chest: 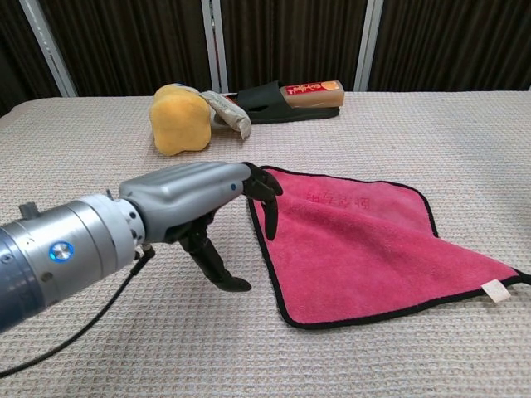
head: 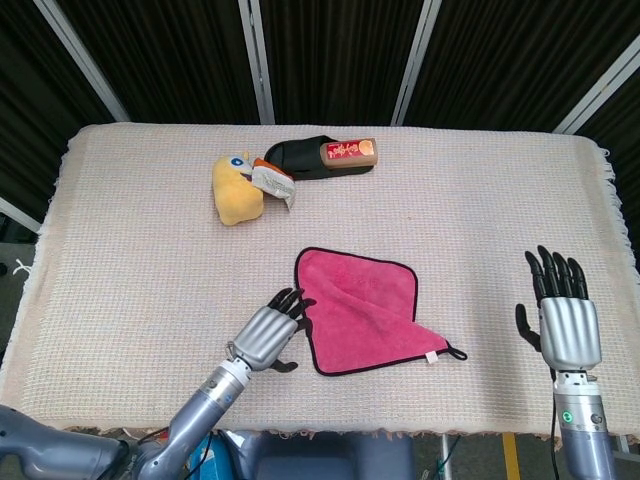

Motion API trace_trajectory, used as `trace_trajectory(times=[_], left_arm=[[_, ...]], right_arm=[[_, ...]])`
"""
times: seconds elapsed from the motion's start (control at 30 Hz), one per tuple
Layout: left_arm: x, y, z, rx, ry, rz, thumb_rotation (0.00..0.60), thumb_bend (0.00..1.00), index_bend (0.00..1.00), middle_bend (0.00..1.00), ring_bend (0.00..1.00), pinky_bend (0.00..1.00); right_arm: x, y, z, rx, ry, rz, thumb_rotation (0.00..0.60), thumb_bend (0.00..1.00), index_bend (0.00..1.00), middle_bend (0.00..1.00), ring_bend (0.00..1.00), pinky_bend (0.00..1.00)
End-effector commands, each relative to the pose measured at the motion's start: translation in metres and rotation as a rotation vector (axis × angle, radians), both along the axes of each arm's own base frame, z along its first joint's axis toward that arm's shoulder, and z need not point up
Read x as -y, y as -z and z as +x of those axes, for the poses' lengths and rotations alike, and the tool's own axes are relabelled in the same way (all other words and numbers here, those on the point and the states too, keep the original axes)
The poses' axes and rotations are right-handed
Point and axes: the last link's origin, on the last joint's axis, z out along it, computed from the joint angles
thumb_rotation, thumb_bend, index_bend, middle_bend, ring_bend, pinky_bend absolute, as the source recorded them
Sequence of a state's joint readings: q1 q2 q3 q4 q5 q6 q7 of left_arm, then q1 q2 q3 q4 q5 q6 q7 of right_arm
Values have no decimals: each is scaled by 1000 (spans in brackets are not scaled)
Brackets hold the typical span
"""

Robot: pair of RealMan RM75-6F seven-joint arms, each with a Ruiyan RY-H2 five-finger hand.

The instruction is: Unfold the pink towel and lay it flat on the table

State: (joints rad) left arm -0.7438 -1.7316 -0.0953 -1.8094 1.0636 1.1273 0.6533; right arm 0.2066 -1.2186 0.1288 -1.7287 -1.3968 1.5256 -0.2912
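Observation:
The pink towel [head: 364, 309] with a black hem lies on the table, folded into a rough triangle with a white tag at its right tip; the chest view shows the towel [chest: 365, 240] too. My left hand [head: 268, 335] hovers at the towel's left edge, fingers apart and holding nothing, its fingertips [chest: 267, 186] reaching the hem. That same left hand [chest: 195, 203] fills the chest view's left side. Well to the right of the towel, near the table's front edge, my right hand [head: 566, 315] is raised flat, fingers spread and empty.
A yellow plush toy [head: 237, 188] with a crumpled wrapper and a black slipper [head: 310, 156] carrying an orange bottle [head: 348, 151] lie at the back of the cloth-covered table [head: 130, 240]. The table's front edge runs just below both hands.

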Motion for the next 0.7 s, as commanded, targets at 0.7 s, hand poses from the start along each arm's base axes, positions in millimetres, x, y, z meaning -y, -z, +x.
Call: trace_trajectory(times=[0.7], left_arm=[[25,63,13,-87,48,85,600,124,451,119,1,26]], right_arm=[[1,-1,-3,91,-5,11,600,472,0,52,0,61]])
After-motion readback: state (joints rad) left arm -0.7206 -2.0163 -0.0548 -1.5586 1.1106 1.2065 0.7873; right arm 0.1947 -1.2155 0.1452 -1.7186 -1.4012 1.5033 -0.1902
